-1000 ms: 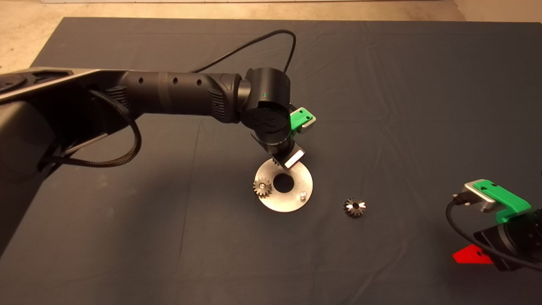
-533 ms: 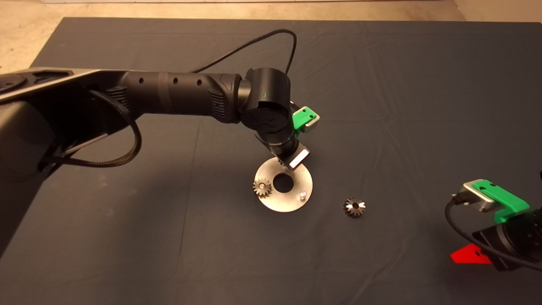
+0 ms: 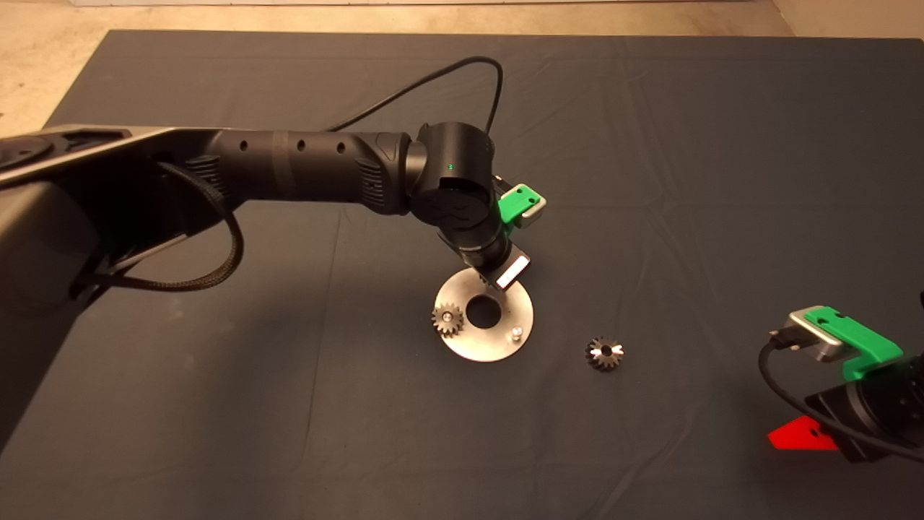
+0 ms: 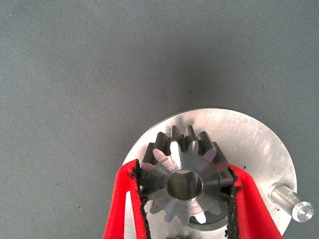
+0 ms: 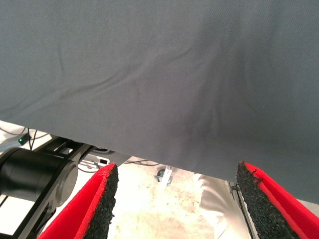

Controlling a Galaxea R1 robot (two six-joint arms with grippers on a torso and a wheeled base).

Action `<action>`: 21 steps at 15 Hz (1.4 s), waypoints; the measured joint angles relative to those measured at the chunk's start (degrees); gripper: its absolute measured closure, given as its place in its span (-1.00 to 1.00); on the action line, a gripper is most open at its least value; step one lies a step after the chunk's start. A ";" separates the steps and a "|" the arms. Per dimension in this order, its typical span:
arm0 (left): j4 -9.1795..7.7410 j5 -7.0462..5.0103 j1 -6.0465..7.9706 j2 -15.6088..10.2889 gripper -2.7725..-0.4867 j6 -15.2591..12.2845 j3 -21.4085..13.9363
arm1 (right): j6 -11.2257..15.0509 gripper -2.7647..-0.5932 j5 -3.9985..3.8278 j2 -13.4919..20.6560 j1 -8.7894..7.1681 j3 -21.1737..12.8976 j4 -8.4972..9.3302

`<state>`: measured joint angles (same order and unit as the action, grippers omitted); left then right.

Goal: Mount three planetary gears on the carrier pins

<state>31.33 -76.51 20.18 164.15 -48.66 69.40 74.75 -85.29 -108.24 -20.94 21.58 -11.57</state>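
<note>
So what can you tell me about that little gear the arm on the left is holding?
The held gear is a small silvery-grey metal cog with blunt teeth all round and a round centre hole. The left pincer grips it between two red fingers with black pads, one pressed on each side. It hangs over the far part of the shiny round plate, near a bare upright pin. Whether it already touches the plate or a pin beneath it cannot be seen.

Shiny brushed-metal plate [image 4: 249, 144], dull metal gear [image 4: 184, 184], matt cloth mat [image 3: 650, 144]
</note>
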 joint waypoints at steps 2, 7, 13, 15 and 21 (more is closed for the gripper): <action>0.00 -0.09 0.00 0.00 0.95 0.21 0.00 | -0.02 -0.07 -0.02 0.00 0.00 0.00 0.00; -0.49 -0.12 0.18 0.49 0.95 3.38 1.25 | -0.02 -0.07 -0.01 0.00 0.00 0.00 0.00; -1.10 -0.23 0.63 1.90 0.95 4.82 3.52 | -0.04 -0.07 0.00 0.00 0.00 0.00 0.00; -1.10 -0.12 0.63 1.89 0.95 4.82 3.52 | -0.02 -0.07 0.01 0.00 0.00 0.00 0.00; -0.21 -0.59 0.41 1.44 0.95 4.82 2.06 | -0.03 -0.07 0.00 0.00 0.00 0.00 0.00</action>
<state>31.12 -77.10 20.59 165.59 -43.85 71.46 74.72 -85.29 -108.24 -20.94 21.58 -11.57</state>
